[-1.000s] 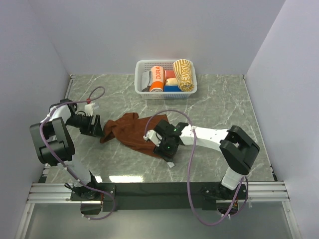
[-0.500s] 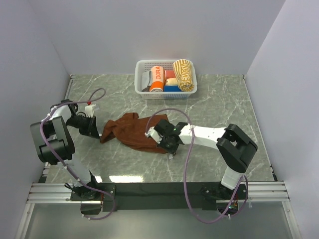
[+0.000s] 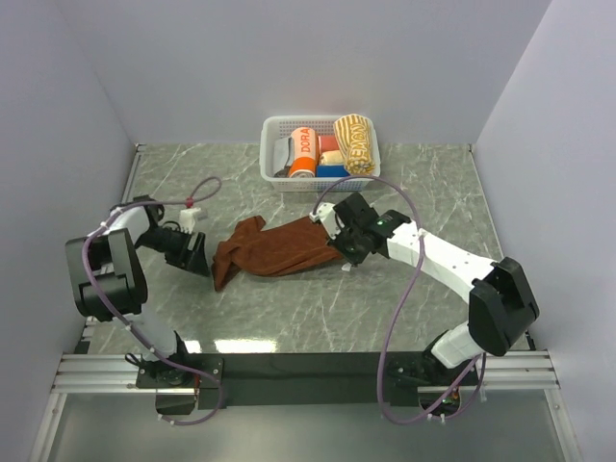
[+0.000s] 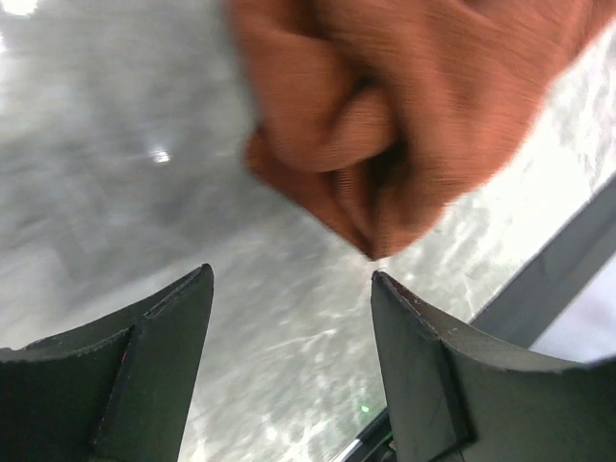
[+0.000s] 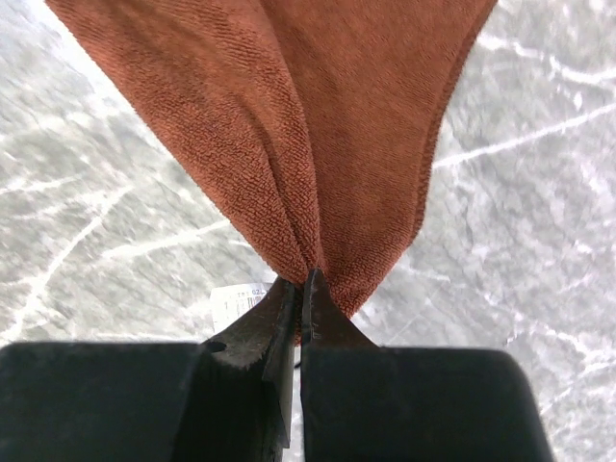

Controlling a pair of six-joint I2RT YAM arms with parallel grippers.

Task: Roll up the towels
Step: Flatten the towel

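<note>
Right claw (image 5: 300, 289) pinching rust-brown towel (image 5: 318, 115) corner (tag (image 5: 236, 298) half hidden) | left claw (image 4: 291, 277) spread, towel blurred

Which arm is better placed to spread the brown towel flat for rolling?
Right, likely. The right gripper is shut on an edge of the rust-brown towel, so it can pull it straight. The left gripper stands open just short of the bunched other end, holding nothing.

L arm (image 3: 104, 274): we keep it folded, wrist low, pointing right | L gripper (image 4: 289, 284): jaws wide apart, nothing btwn | R arm (image 3: 438, 255): stretched fwd-left | R gripper (image 5: 298, 287): jaws pinched tight on rust-brown towel (image 5: 289, 125) edge
</note>
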